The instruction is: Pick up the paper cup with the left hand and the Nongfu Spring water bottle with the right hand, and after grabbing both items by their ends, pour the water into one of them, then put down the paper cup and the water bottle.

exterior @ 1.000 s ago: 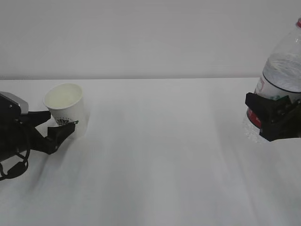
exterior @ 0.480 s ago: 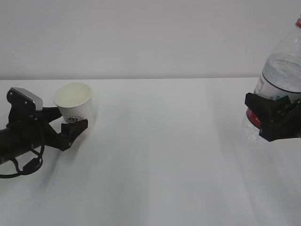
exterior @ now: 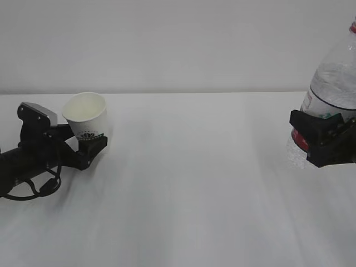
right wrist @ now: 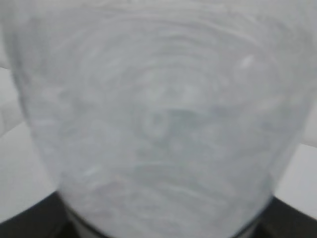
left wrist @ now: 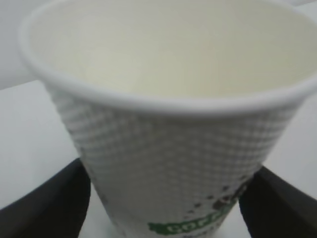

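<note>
Paper cup sits low between the left tool's open jaws; right tool clamps the bottle upright, ready for pouring.

The left hand pushed the paper cup rightward.

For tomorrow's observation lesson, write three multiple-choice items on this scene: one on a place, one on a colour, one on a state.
1. Where is the cup in the exterior view?
A. far left
B. centre
C. far right

2. What colour is the cup's logo?
A. blue
B. green
C. orange

3. What is the state of the bottle?
A. lying on the table
B. standing free
C. held off the table by the right gripper

Answers:
1 A, it sits between the left gripper's fingers at the left edge.
2 B, green print shows in the left wrist view.
3 C, the jaws clamp its label and table shows below it.
</note>
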